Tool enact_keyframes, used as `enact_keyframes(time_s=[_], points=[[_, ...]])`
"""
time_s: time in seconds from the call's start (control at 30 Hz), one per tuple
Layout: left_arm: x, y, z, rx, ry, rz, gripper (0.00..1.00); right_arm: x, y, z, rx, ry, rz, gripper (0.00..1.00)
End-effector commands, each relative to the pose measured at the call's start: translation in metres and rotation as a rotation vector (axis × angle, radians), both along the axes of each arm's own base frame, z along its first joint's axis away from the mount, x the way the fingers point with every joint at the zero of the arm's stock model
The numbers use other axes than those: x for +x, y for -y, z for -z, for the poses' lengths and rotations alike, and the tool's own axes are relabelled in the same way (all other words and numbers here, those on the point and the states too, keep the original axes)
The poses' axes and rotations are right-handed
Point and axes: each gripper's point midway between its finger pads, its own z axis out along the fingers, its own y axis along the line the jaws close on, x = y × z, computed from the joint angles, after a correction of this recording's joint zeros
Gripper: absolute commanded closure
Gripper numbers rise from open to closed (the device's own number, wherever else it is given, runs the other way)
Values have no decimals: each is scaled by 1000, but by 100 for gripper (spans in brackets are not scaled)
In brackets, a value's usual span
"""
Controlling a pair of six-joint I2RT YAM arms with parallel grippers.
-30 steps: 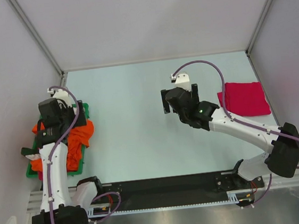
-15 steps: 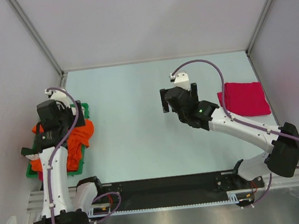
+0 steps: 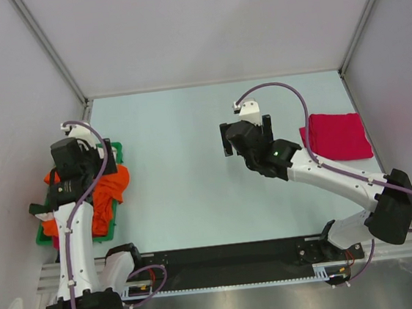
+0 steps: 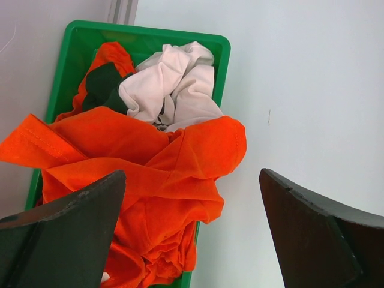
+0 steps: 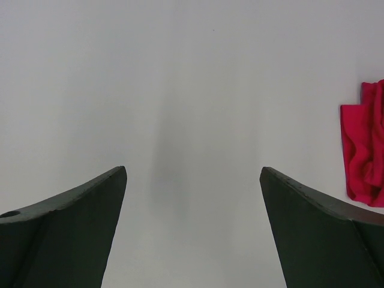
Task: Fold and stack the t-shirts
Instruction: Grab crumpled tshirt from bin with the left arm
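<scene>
Left gripper (image 4: 192, 172), with jaws spread wide and nothing held, is positioned above the green plastic bin (image 4: 150, 33) at the left edge of the table (image 3: 175, 143). Heaped in the bin are a crumpled bright orange t-shirt (image 4: 150, 162), spilling over the rim, a cream t-shirt (image 4: 174, 90) and a dark green t-shirt (image 4: 103, 84). Right gripper (image 5: 192, 168), likewise wide apart and empty, is held over the table near its centre. A folded magenta-red t-shirt (image 3: 335, 136) is laid flat at the table's right side.

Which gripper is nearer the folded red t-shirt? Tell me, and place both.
Right. The right gripper is open above the table, beside the red t-shirt toward the middle. The left gripper is open over the green bin, across the table.
</scene>
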Motion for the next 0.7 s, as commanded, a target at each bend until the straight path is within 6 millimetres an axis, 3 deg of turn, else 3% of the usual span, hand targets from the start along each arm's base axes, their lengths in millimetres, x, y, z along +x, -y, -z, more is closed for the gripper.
enact_keyframes(time_s=[0.0, 0.13, 0.3, 0.67], points=[[6, -9, -9, -13, 49, -56, 1, 4, -2, -19, 32, 41, 30, 0], [4, -39, -5, -47, 44, -173, 1, 4, 0, -17, 22, 34, 35, 0], [8, -74, 16, -35, -26, -320, 13, 5, -1, -14, -8, 22, 32, 0], [23, -104, 19, 9, -59, -428, 27, 16, -16, -16, -43, 4, 15, 0]])
